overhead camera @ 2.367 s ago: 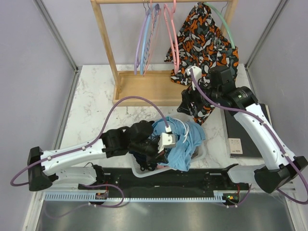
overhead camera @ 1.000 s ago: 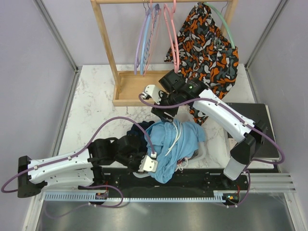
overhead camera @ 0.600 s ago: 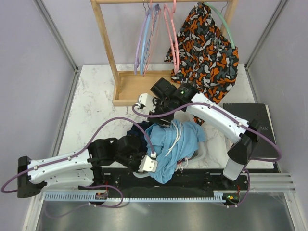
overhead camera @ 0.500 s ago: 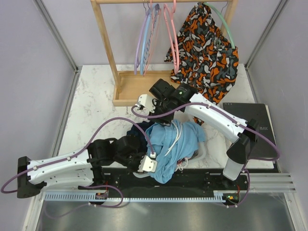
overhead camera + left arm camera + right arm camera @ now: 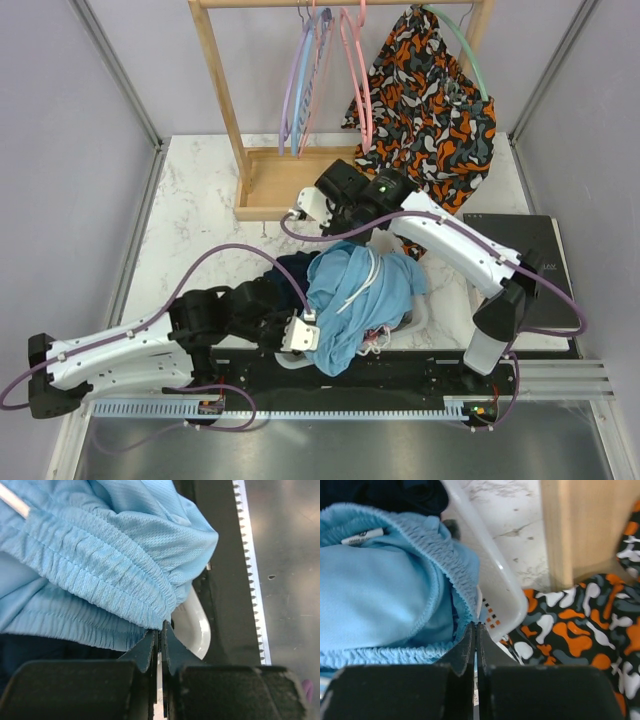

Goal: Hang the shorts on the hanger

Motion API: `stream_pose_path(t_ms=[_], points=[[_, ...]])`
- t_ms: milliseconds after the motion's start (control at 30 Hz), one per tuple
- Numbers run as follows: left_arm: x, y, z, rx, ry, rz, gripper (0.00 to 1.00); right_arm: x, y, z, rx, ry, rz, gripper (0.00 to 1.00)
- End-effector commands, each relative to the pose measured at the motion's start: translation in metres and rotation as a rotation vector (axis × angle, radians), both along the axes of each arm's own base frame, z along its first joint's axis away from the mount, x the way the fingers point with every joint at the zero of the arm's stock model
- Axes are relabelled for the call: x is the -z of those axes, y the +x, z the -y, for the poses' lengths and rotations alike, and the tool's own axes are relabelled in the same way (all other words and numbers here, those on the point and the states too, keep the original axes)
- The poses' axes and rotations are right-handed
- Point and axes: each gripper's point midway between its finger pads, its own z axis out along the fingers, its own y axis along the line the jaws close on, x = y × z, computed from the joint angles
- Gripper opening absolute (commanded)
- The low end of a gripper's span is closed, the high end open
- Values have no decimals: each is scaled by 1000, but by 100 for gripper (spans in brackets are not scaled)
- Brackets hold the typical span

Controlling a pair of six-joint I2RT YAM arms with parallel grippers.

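shorts (image 5: 100, 555) — matt mesh cloth (ribbed waistband) | rack (image 5: 290, 178) — bare wood | table (image 5: 200, 220) — smooth marble-look

Left claw (image 5: 161, 630) and right claw (image 5: 476, 626), both pinched tight, arms bent inward.

Lilac walls (image 5: 60, 120) flank a white marble table (image 5: 200, 210) bearing a wooden rack (image 5: 222, 100), seemingly evenly lit.

The worktop (image 5: 195, 215) is white marble with grey veins. At its far middle stands the flat wooden foot of a clothes rack (image 5: 300, 185). A white plastic basket (image 5: 420, 315) sits near the middle, just beyond a long black base plate (image 5: 400, 372) that runs along the near edge. A flat black board (image 5: 525, 250) lies at the right edge.
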Motion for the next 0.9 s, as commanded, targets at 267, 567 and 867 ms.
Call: stream_pose_path(t_ms=[267,567,867], points=[[-179,72,2,-172,-247,461,2,-243,33,75,406,467,678,0],[-351,130,-7,-367,-433,931,2,-398,-7,158,577,845,1081,0],[-474,113,-27,-367,-690,1112,2,-467,-75,170,311,1147,1124,0]])
